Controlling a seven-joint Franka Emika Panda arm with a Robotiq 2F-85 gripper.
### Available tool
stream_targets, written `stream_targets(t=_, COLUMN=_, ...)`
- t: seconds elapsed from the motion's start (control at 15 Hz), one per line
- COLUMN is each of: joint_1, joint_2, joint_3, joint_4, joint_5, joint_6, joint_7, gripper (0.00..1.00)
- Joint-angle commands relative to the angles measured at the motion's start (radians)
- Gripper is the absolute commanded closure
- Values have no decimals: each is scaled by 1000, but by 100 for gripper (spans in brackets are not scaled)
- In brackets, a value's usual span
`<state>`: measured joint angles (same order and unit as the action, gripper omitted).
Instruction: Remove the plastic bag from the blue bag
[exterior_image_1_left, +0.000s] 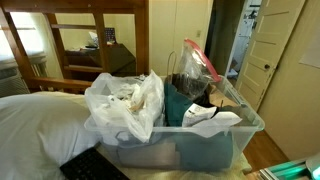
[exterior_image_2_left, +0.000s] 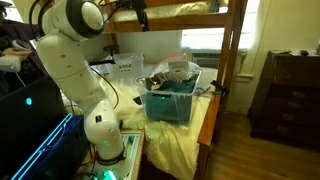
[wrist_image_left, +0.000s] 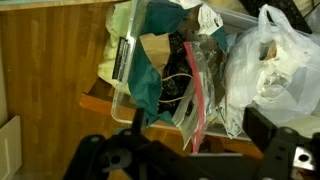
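Observation:
A clear plastic bin (exterior_image_1_left: 250, 126) stands on the bed. It holds a teal-blue bag (exterior_image_1_left: 184, 106), a crumpled white plastic bag (exterior_image_1_left: 125, 100) at one end, and a clear zip bag with a red seal (exterior_image_1_left: 198, 62) that stands upright. In the wrist view, my gripper (wrist_image_left: 198, 122) hovers above the bin with its two dark fingers wide apart and holds nothing. The zip bag's red strip (wrist_image_left: 193, 100) runs between the fingers. The white plastic bag (wrist_image_left: 270, 60) lies beside the right finger and the blue bag (wrist_image_left: 150, 82) near the left one. The gripper does not show in either exterior view.
A wooden bunk-bed frame (exterior_image_1_left: 95, 40) stands behind the bin, and its post (exterior_image_2_left: 232, 50) rises beside the bed. My white arm (exterior_image_2_left: 75, 50) rises from its base (exterior_image_2_left: 108, 150). A dresser (exterior_image_2_left: 290, 95) stands to the side. A wooden floor (wrist_image_left: 50, 80) lies below.

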<state>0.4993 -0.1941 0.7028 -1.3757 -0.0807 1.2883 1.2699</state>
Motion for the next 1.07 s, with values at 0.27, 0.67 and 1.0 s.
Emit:
stream_targets(t=0.27, joint_1=-39, joint_2=-2, joint_3=31, joint_4=6, joint_5=7, joint_6=-4, joint_7=-6, gripper=0)
stream_targets(t=0.67, joint_1=-39, joint_2=-2, joint_3=31, joint_4=6, joint_5=7, joint_6=-4, joint_7=-6, gripper=0)
stream_targets(t=1.0, joint_1=-39, joint_2=-2, joint_3=31, joint_4=6, joint_5=7, joint_6=-4, joint_7=-6, gripper=0)
